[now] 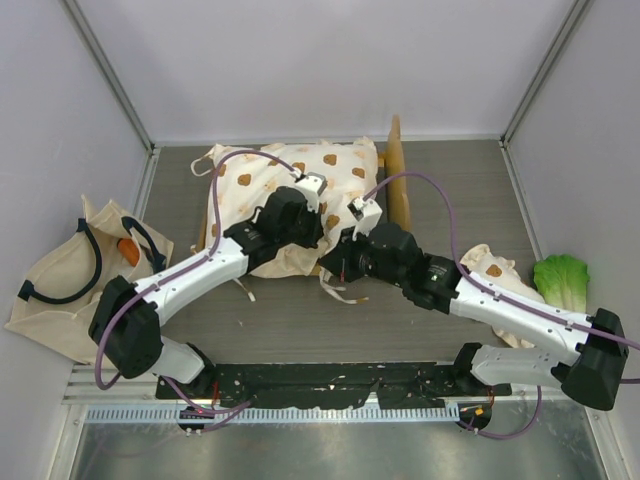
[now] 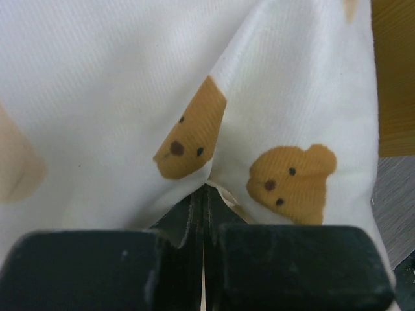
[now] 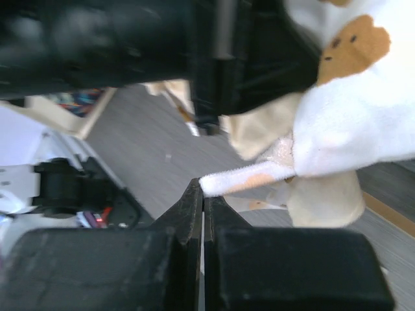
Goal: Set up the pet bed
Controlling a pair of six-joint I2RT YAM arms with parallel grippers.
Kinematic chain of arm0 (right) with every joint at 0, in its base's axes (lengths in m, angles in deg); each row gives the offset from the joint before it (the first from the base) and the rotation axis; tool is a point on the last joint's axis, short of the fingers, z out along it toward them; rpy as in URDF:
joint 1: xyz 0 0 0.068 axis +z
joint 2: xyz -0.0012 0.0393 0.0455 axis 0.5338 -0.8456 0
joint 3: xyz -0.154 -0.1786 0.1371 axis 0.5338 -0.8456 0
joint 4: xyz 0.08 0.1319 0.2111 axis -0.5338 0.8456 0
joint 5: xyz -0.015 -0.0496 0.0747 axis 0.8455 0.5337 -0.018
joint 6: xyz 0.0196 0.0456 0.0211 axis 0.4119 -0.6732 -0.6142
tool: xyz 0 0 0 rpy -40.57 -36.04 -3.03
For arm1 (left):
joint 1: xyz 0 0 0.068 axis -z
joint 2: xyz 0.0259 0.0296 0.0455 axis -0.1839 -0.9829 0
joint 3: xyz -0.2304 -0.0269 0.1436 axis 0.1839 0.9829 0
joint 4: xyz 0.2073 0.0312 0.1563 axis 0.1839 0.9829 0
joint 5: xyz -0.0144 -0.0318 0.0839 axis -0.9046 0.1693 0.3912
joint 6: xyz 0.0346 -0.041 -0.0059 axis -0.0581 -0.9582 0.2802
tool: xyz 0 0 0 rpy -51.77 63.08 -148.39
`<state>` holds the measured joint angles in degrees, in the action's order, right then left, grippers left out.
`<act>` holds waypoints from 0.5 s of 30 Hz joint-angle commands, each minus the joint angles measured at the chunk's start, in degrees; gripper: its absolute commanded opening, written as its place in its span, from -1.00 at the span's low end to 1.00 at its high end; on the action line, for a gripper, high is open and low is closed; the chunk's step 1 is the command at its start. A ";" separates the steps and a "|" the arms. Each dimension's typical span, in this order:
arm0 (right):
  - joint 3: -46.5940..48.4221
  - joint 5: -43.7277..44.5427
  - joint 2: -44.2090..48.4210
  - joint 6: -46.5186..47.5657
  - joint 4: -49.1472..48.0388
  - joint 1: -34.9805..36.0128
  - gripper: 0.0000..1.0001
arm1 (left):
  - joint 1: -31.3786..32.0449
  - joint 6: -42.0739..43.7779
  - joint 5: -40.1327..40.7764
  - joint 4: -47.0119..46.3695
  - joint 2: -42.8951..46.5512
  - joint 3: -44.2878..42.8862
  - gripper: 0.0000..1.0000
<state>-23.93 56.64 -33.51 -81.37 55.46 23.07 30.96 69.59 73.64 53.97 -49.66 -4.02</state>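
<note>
**Operator:** Left wrist view. Report the tool state.

**Technician:** The left gripper (image 2: 204, 197) has its jaws drawn together, with a fold of the cushion (image 2: 117, 84) pinched at the tips. Creases in the cream, bear-print fabric run down into that point. Light wood of the pet bed (image 2: 397, 78) shows at 2 o'clock, and the grey table (image 2: 397, 194) at 4 o'clock.

**Operator:** Right wrist view.

**Technician:** The right gripper (image 3: 203, 194) has its jaws closed to a hairline gap. The end of a white tie (image 3: 249, 176) lies right at the tips and runs toward 2 o'clock, up to a corner of the cushion. Whether the tie is actually clamped cannot be told. The black body of the left arm (image 3: 130, 45) fills 12 o'clock and is blurred.

**Operator:** Top view. Locate the pet bed.

**Technician:** It sits at the table's 12 o'clock, near the far wall. The cushion lies rumpled over it, and a wooden side stands along the cushion's 3 o'clock edge. Both grippers meet at the cushion's 6 o'clock edge. A tote bag (image 1: 60, 285) lies at 9 o'clock against the left wall. A lettuce toy (image 1: 562, 282) lies at 3 o'clock. A small bear-print piece (image 1: 490, 265) is partly hidden under the right arm at 4 o'clock.
</note>
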 commanded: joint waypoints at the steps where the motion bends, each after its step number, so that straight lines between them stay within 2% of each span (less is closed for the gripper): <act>1: 4.87 -12.26 -0.06 -3.12 -4.26 0.30 -0.99 | -0.78 -0.70 -1.10 -0.28 2.01 -2.93 -1.00; 4: 5.40 -12.36 -2.43 -5.41 -6.64 0.30 -0.98 | -0.95 -0.88 -1.10 -0.19 2.01 -3.02 -1.00; 12: 5.31 -8.23 -10.26 -10.76 -1.64 0.30 -0.97 | -1.39 -1.05 -3.65 1.13 2.80 -2.67 -1.00; 15: 3.73 -10.15 -11.93 -11.21 -4.08 0.22 -0.63 | -1.57 -1.14 -4.09 0.77 3.24 -2.14 -1.00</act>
<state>-20.23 48.46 -44.87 -89.48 54.61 22.91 30.09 68.57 71.04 55.66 -49.27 -4.94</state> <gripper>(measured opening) 0.107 0.010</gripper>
